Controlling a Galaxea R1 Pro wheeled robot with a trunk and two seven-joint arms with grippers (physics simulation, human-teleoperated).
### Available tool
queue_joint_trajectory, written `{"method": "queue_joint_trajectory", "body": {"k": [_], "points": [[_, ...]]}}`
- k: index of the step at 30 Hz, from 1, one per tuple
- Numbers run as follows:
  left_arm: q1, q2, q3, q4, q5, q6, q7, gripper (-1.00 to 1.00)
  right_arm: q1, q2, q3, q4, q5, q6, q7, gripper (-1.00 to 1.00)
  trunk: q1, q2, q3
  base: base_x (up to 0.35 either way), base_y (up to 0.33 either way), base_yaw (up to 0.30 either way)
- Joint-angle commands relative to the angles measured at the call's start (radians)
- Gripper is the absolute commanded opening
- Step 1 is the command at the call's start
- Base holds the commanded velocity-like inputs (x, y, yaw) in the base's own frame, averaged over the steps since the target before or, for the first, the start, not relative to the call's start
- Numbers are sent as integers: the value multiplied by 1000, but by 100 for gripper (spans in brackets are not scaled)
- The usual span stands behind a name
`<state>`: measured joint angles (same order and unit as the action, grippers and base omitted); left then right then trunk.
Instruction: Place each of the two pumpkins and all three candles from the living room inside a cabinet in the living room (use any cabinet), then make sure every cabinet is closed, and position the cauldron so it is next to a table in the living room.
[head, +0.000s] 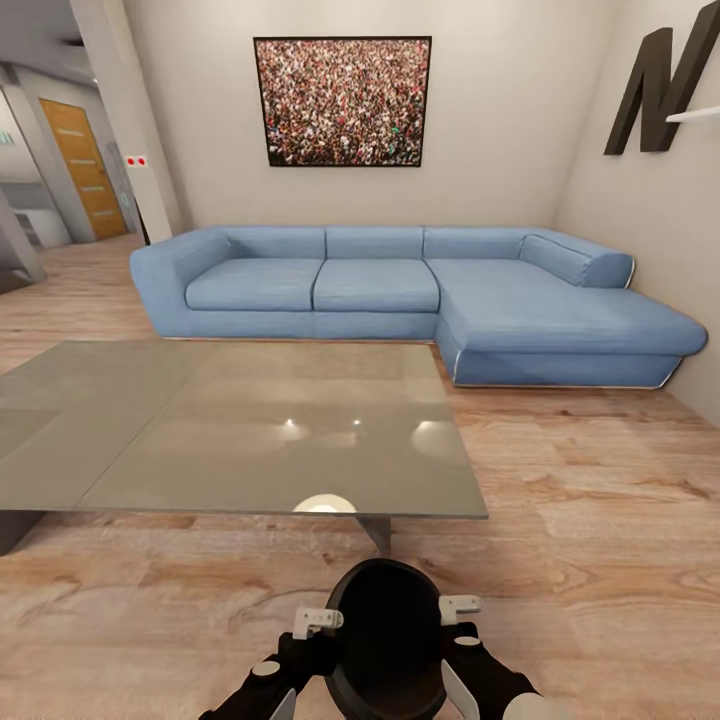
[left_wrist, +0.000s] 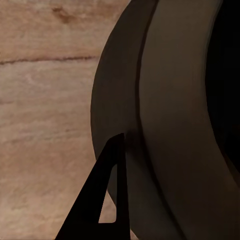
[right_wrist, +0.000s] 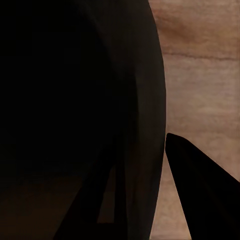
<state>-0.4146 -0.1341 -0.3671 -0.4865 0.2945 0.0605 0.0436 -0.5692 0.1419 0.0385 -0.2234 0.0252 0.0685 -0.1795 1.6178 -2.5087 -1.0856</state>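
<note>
Head view: the left gripper and right gripper press in on opposite sides of the black cauldron, their jaws closed on its wall. Both wrist views catch the pot's dark wall (one finger runs along it) above the wood floor. Just beyond stands the grey-beige table, with a blue sofa behind.
</note>
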Motion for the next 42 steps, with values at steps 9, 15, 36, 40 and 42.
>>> {"method": "queue_joint_trajectory", "body": {"k": [9,15,36,40,42], "points": [[-1,2,-9,-26,12,-26,-50,-100,0,-5,23,1,-17,4,-2,-100,0,0,-1,0,0,0],[-1,2,-9,-26,13,-31,-51,-100,0,-5,23,2,-17,-13,-3,-100,0,0,-1,0,0,0],[-1,3,-9,-25,13,-33,-51,-100,0,-5,23,2,-18,-57,-4,-100,0,0,-1,0,0,0],[-1,4,-9,-26,13,-33,-51,-100,0,-5,23,2,-18,-56,-6,-100,0,0,-1,0,0,0],[-1,4,-9,-26,13,-33,-51,-100,0,-5,23,2,-18,-53,-6,-100,0,0,-1,0,0,0]]}}
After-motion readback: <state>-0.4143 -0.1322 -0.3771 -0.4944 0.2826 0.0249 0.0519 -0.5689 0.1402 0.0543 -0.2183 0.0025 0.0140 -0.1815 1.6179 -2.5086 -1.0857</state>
